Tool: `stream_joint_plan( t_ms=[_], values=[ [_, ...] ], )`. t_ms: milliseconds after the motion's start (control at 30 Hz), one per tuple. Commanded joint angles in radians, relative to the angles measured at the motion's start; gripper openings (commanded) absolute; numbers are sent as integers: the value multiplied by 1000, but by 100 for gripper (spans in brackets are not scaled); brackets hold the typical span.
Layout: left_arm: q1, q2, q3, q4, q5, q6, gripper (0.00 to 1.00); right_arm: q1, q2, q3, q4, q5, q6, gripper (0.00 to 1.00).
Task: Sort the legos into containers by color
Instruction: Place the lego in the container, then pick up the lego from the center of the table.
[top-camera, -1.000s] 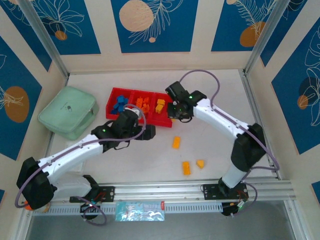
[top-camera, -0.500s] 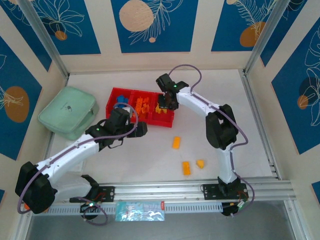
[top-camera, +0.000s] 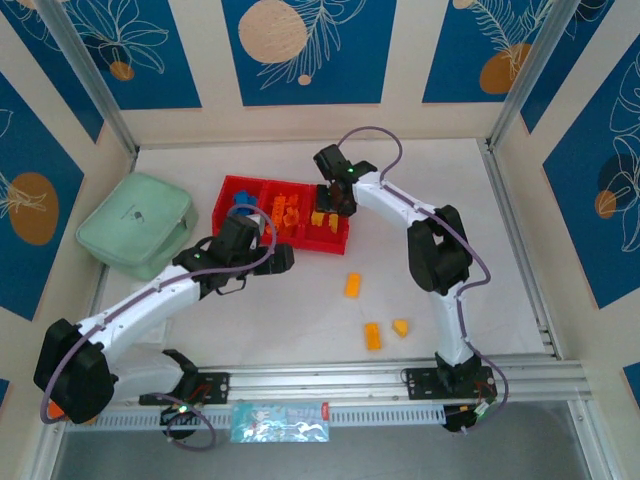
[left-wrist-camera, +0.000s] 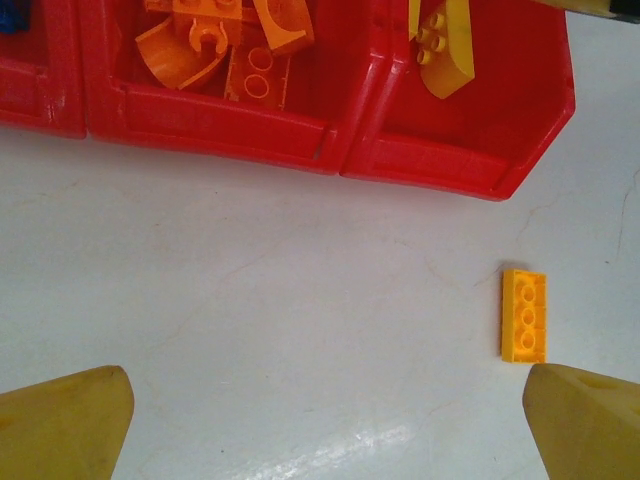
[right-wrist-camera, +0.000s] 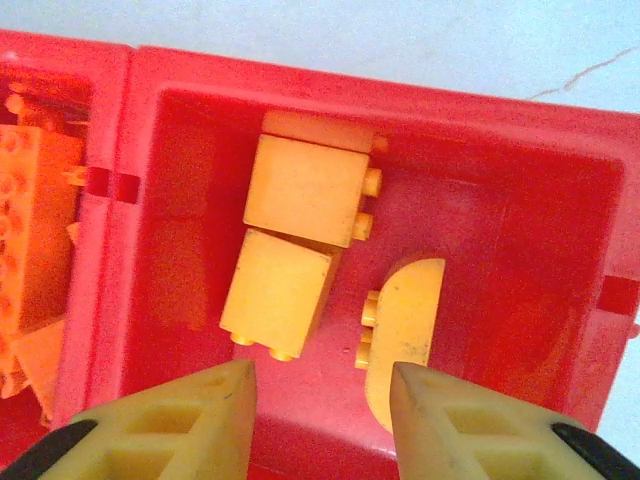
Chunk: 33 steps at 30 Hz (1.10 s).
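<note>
The red tray (top-camera: 330, 245) stands mid-table with three compartments: blue legos (top-camera: 240, 208) on the left, orange legos (top-camera: 286, 210) in the middle, yellow legos (top-camera: 320, 218) on the right. My right gripper (top-camera: 335, 202) hangs open over the yellow compartment. In its wrist view the right gripper (right-wrist-camera: 320, 410) has nothing between its fingers, and two yellow blocks (right-wrist-camera: 305, 185) and a curved yellow piece (right-wrist-camera: 405, 330) lie below it. My left gripper (top-camera: 272, 258) is open just in front of the tray. In its wrist view the left gripper (left-wrist-camera: 330, 430) is over bare table, and an orange brick (left-wrist-camera: 524, 315) lies to the right.
A pale mint-green case (top-camera: 137, 223) lies left of the tray. Loose on the table toward the front are an orange brick (top-camera: 352, 285), a second orange brick (top-camera: 372, 336) and a yellow piece (top-camera: 401, 327). Framed walls close in the sides and back.
My right gripper swung from the tray's right edge to over the yellow compartment, the arm folding back. My left gripper edged slightly left, closer to the tray front.
</note>
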Motion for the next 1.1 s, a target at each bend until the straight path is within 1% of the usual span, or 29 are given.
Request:
stream_joint_plan(
  t_ms=[0,100,200,400,600,700,800,867,1067],
  values=[
    [11,0,24,-8,23,27,99,3,-98,-11,40,-64,-21,41],
    [11,-10,22,-1,40,26,99,6,-166,-62,68,-122,-23,42],
    [9,-17,18,-2,62,20,99,5,-249,-143,75,-146,-22,43],
    [-15,-51,-26,48,99,-10,99,11,-421,-330,28,-122,-30,48],
    [-77,-53,-61,76,84,-41,99,48,-557,-538,-2,-74,-3,54],
    [-112,-47,-77,102,75,-55,99,75,-589,-614,-13,-72,30,56],
    [-146,-39,-97,134,52,-80,99,111,-611,-685,-11,-42,75,59],
    [-167,-31,-102,148,43,-86,99,121,-625,-740,11,-58,116,60],
    [-190,-22,-112,153,18,-104,99,150,-602,-841,49,-53,194,65]
  ],
)
